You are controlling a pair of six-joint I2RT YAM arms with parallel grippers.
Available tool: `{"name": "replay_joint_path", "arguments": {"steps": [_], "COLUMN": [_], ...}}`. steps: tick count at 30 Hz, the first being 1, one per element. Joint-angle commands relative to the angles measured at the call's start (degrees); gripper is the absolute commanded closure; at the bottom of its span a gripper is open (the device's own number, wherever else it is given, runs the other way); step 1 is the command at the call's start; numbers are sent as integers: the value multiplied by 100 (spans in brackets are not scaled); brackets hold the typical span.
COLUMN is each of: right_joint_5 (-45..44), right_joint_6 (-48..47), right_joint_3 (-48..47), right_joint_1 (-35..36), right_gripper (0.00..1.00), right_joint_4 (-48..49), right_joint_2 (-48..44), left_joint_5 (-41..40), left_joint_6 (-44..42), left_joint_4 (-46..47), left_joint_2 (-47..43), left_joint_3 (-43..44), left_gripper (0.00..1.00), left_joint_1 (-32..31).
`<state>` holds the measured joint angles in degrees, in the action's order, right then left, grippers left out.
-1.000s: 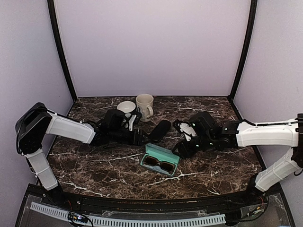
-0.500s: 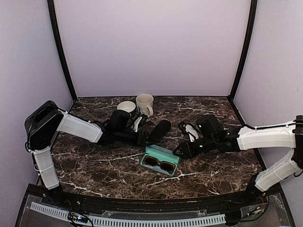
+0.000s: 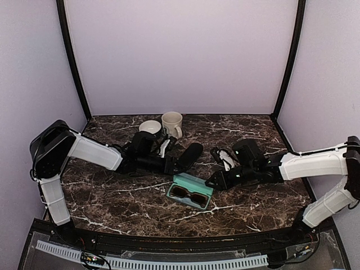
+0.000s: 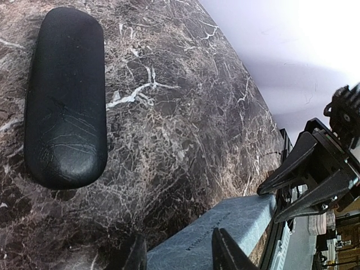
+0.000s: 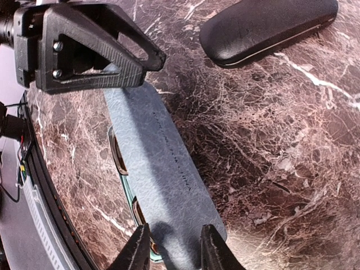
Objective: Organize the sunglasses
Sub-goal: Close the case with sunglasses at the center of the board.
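Nearest you, the sunglasses [image 3: 188,194] lie in the open grey-blue case [image 3: 205,203] at mid-counter [image 3: 112,202]. Its raised lid [image 5: 163,180] stands between the fingers of both claws. Your left claw [image 4: 177,252] straddles one end and your right claw [image 5: 171,244] the other, but you cannot tell whether either is clenched on it. Just beyond lies the black case [image 3: 190,154], then a white cup [image 3: 149,127] and a cream mug [image 3: 172,124] at the back.

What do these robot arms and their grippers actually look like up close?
The left arm and right arm have smooth white shells with chunky black joints; a thin black cable runs along the right one. The left gripper and right gripper are black, with angular open-framed fingers.
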<state>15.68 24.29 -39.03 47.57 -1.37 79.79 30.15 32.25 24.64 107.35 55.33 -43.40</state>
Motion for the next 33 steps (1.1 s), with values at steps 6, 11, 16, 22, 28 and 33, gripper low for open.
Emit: {"name": "replay_joint_path", "arguments": {"steps": [6,11,16,22,28,33], "right_joint_5": [49,-465,-943,-1311,-1362,-1440], "right_joint_6": [119,48,32,137,249,215], "right_joint_3": [231,172,139,79,61,84], "right_joint_1": [36,429,874,1290,1493,1536], "right_gripper": [77,78,78,78,77,69], "right_joint_4": [498,451,464,483,521,480], "right_joint_2": [72,97,186,421,555,318], "left_joint_5": [-161,-491,-800,-1100,-1380,-1573], "left_joint_6": [1,-42,-65,-24,6,-4], "left_joint_4": [142,205,277,311,236,187], "left_joint_2": [-250,-373,-442,-565,-800,-1111], "left_joint_3": [-327,-582,-828,-1155,-1478,-1670], "left_gripper": [64,67,68,69,69,68], "left_joint_1": [-170,-309,-472,-633,-828,-862]}}
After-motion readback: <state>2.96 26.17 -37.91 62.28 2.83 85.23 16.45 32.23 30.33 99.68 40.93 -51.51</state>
